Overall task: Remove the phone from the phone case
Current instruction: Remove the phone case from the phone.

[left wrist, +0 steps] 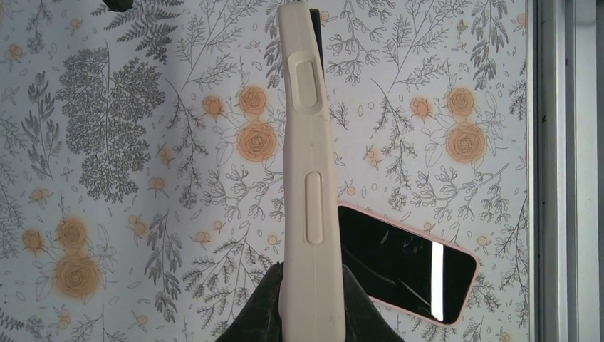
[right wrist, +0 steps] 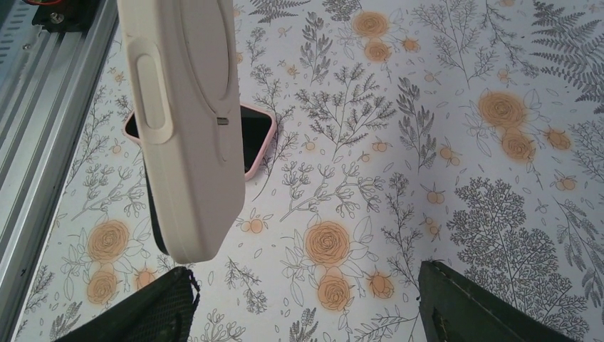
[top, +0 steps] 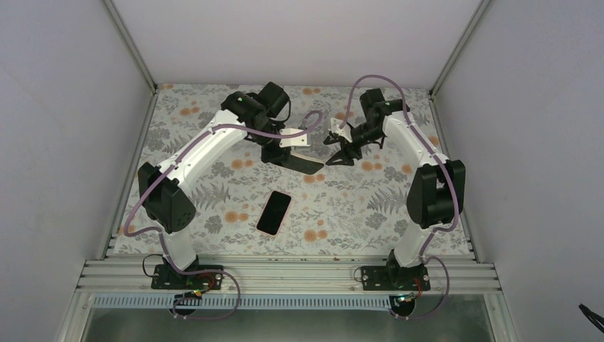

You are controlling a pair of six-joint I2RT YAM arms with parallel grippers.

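the phone case (left wrist: 306, 142) is held clamped at one end by the left claw (left wrist: 310, 320), above the counter (top: 342, 206), its long axis pointed at the right claw (right wrist: 313, 313), which is spread wide and empty. the phone (top: 274, 212) is seen lying bare below, slightly nearer the left arm.

You have on hand: phone case (left wrist: 306, 178), plain cream. Phone (top: 274, 212), black glass, pink rim. Table cover (top: 399, 199), white, printed with grey ferns and orange roses. Left arm (top: 203, 149) and right arm (top: 413, 139), white with black joints. Cable (top: 377, 77), mauve.
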